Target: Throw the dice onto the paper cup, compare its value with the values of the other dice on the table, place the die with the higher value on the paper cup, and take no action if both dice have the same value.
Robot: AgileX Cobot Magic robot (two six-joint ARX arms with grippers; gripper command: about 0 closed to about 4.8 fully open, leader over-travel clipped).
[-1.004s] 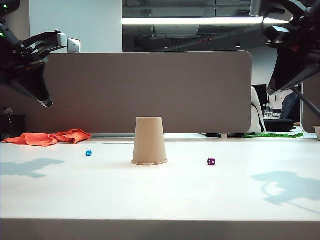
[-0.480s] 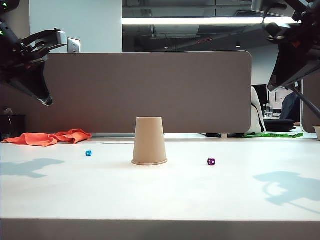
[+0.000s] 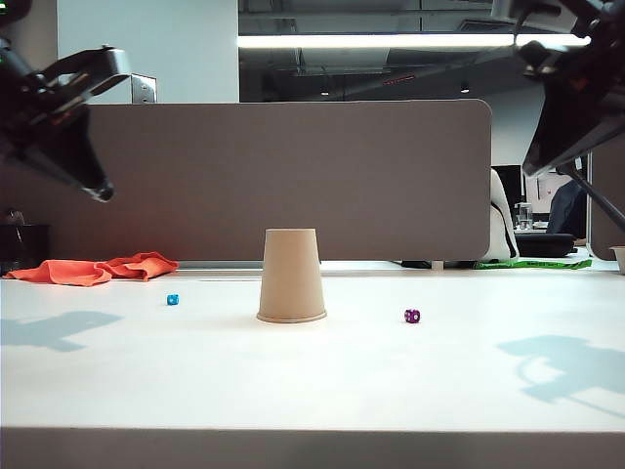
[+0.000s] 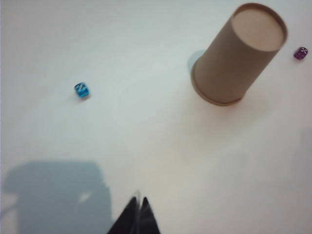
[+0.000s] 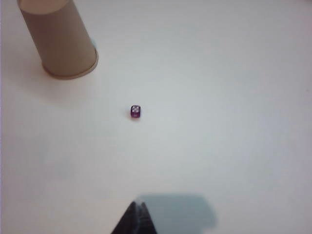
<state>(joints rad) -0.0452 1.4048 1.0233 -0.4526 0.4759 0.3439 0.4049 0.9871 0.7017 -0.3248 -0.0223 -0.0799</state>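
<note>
Both grippers, left [image 4: 138,214] & right [image 5: 137,217], closed, high above table.

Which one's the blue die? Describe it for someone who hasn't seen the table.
Start at the upside-down tan paper cup mid-table. On its left in the exterior view, toward the crumpled orange cloth, sits the tiny bright blue cube die. The only other die, dark purple, lies on the cup's opposite side.
</note>
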